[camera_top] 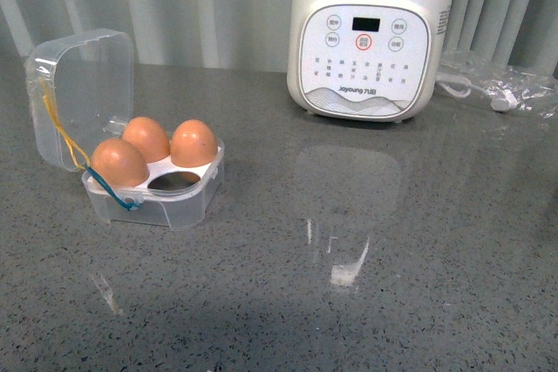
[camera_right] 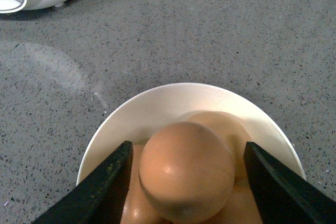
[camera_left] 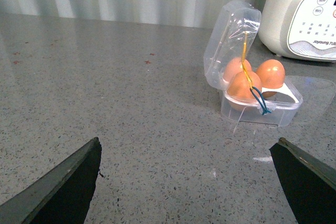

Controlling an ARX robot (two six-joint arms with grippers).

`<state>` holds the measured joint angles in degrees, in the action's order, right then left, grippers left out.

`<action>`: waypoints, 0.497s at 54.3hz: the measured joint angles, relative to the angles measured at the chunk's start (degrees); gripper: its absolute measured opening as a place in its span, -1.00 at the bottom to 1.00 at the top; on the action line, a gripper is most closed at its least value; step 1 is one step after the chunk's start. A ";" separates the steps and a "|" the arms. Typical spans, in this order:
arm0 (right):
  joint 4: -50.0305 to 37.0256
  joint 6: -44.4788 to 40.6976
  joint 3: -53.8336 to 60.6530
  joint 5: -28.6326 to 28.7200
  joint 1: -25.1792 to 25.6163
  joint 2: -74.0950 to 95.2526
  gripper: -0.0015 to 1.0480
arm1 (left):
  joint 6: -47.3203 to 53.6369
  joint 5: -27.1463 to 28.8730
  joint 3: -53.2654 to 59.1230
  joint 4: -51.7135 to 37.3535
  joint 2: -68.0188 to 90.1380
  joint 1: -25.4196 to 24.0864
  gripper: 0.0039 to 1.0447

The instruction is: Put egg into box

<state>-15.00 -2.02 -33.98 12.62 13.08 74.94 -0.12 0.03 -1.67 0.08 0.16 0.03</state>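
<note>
The egg (camera_right: 186,174) is smooth and orange-brown and lies in a white bowl (camera_right: 157,100). My right gripper (camera_right: 187,148) is open, one finger on each side of the egg with a narrow gap at both sides. The box (camera_top: 179,202) stands at the left of the table with its clear lid (camera_top: 83,93) swung open. It holds three eggs (camera_top: 193,143), and the front right cell is empty. The box also shows in the left wrist view (camera_left: 283,109). My left gripper (camera_left: 186,148) is open and empty above bare table, well short of the box. Neither arm shows in the front view.
A large white blender base (camera_top: 366,50) stands at the back, right of centre, and also shows in the left wrist view (camera_left: 304,19). A crumpled clear plastic bag with a white cord (camera_top: 501,89) lies at the back right. The table is grey speckled stone.
</note>
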 joint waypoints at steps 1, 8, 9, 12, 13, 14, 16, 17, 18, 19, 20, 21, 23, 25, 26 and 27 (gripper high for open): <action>0.00 -0.13 0.22 0.00 0.00 -0.17 0.18 | 0.00 0.00 0.00 0.00 0.00 0.00 0.87; 0.00 -0.70 0.57 0.00 0.07 -0.52 -0.17 | 0.00 0.00 0.00 0.00 0.00 0.00 0.87; 0.00 -0.79 0.57 0.00 0.11 -0.59 -0.19 | 0.00 0.00 0.00 0.00 0.00 0.00 0.87; 0.02 -0.87 0.57 0.00 0.20 -0.74 -0.20 | 0.00 0.00 0.00 0.00 0.00 0.00 0.87; 0.04 -0.87 0.57 0.00 0.24 -0.79 -0.20 | 0.00 0.00 0.00 0.00 0.00 0.00 0.87; 0.13 -0.92 0.57 -0.02 0.31 -0.94 -0.20 | 0.00 0.00 0.00 0.00 0.00 0.00 0.87; 0.20 -1.03 0.59 -0.04 0.37 -1.14 -0.20 | 0.00 0.00 0.00 0.00 0.00 0.00 0.87; 0.31 -1.07 0.59 -0.04 0.42 -1.36 -0.20 | 0.00 0.00 0.00 0.00 0.00 0.00 0.87; 0.37 -1.09 0.59 -0.04 0.44 -1.49 -0.20 | 0.00 0.00 0.00 0.00 0.00 0.00 0.87; 0.44 -1.16 0.59 -0.07 0.46 -1.62 -0.20 | 0.00 0.00 0.00 0.00 0.00 0.00 0.87; 0.57 -1.25 0.59 -0.09 0.46 -1.95 -0.20 | 0.00 0.00 0.00 0.00 0.00 0.00 0.87; 0.66 -1.27 0.59 -0.09 0.46 -2.10 -0.20 | 0.00 -0.02 0.00 0.00 0.00 0.00 0.87; 0.87 -1.33 0.59 -0.11 0.44 -2.62 -0.20 | 0.00 0.00 0.00 0.00 0.00 0.00 0.87; 1.14 -1.42 0.59 -0.24 0.42 -3.21 -0.20 | 0.00 0.00 0.00 0.00 0.00 0.00 0.87; 1.25 -1.42 0.59 -0.26 0.42 -3.41 -0.20 | 0.00 0.00 0.00 0.00 0.00 0.00 0.87; 1.49 -1.44 0.59 -0.28 0.31 -3.82 -0.20 | 0.00 0.00 0.00 0.00 0.00 0.00 0.87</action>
<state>-13.52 -3.46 -33.39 12.34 13.39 71.11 -0.12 0.03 -1.67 0.08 0.16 0.03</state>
